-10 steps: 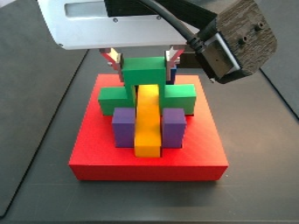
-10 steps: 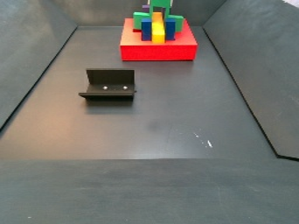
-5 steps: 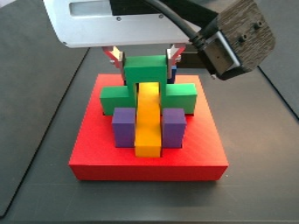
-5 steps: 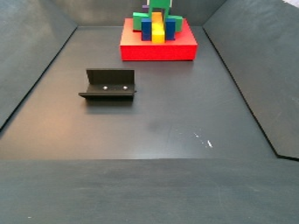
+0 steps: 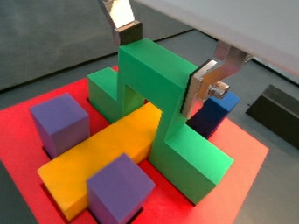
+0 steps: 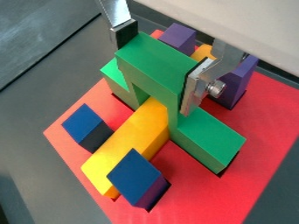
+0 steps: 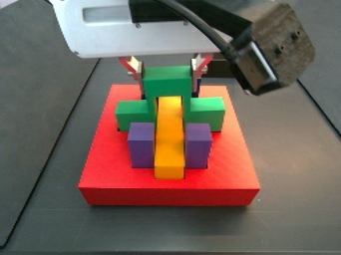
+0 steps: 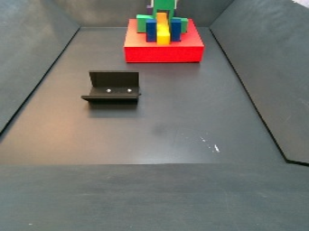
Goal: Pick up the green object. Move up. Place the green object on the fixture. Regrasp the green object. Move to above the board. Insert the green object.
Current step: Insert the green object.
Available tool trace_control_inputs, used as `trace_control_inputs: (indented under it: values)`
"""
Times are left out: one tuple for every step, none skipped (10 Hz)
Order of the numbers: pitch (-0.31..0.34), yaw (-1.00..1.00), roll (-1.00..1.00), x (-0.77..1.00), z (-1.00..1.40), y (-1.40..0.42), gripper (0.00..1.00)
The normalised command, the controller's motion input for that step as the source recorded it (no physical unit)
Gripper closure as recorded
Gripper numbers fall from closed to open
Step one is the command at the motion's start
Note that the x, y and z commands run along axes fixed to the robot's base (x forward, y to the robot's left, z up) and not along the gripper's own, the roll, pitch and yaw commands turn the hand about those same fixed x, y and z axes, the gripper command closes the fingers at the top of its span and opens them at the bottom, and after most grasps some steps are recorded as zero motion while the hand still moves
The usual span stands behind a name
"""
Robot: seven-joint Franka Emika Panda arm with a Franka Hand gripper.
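Observation:
The green object [image 7: 167, 82] stands on the red board [image 7: 167, 189], its arch straddling the middle of the yellow bar [image 7: 167, 139]; it also shows small at the far end in a side view [image 8: 163, 9]. In both wrist views its two legs [image 5: 193, 162] [image 6: 216, 140] are not yet fully down in the board. My gripper [image 7: 166, 68] hangs right over it, shut on the raised middle cube. One silver finger [image 5: 208, 83] lies flat on the cube's side, and the opposite finger [image 6: 124, 39] stands at the far side. The fixture [image 8: 112, 87] sits alone on the floor, well away.
Purple blocks [image 7: 140, 144] [image 7: 197, 144] flank the yellow bar on the board [image 6: 251, 131]. Blue blocks [image 6: 87, 127] [image 6: 140, 175] stand beside it too. Dark sloped walls [image 8: 36, 81] ring the grey floor.
The gripper and the green object have moved a little sideways; the wrist camera housing shifted slightly. Nothing else moved.

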Motion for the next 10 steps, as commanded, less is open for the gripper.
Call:
trace_control_inputs:
  values:
    - [0.073,0.11,0.12,0.21,0.00,0.00,1.00]
    - [0.063,0.07,0.12,0.16,0.00,0.00,1.00]
    - [0.041,0.12,0.14,0.17,0.00,0.00,1.00]
    - [0.027,0.07,0.12,0.11,-0.05,0.00,1.00]
    - [0.009,0.00,0.10,0.00,-0.10,-0.03,1.00]
    - [0.000,0.00,0.00,-0.01,-0.25,-0.11,1.00]
    - [0.000,-0.02,-0.04,-0.05,-0.20,-0.11,1.00]
    - [0.000,-0.03,-0.07,-0.08,-0.21,-0.07,1.00]
    - [0.000,-0.05,-0.10,-0.13,-0.19,-0.04,1.00]
    - [0.000,-0.09,-0.13,-0.10,-0.15,0.00,1.00]
